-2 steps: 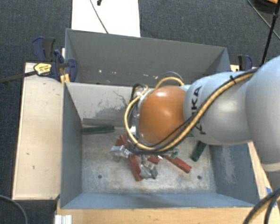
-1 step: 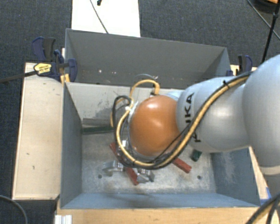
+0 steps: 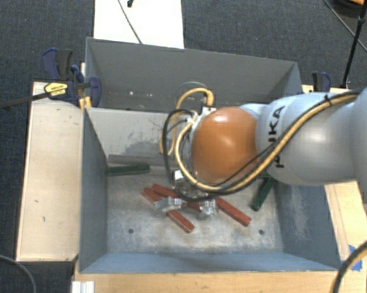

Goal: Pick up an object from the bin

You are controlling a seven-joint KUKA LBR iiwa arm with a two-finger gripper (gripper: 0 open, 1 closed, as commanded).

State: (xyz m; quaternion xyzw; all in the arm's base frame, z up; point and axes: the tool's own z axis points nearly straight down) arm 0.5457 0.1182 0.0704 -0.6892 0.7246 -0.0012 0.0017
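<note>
The gripper (image 3: 188, 205) is down at the floor of the grey bin (image 3: 97, 193) with its fingers (image 3: 167, 204) spread apart and nothing clamped. It appears to straddle the middle of a small cluster of red-brown bars (image 3: 159, 192) at the bin's centre, a stance suited to closing on one. A short red-brown bar (image 3: 180, 220) lies just in front, and a longer one (image 3: 232, 212) lies to the right. Two dark green bars (image 3: 127, 168) lie well apart, by the side walls.

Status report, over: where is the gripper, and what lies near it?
Gripper low on the bin floor, fingers apart, among the red sticks. Nothing lifted yet. Green sticks lie off to both sides, clear of it.
</note>
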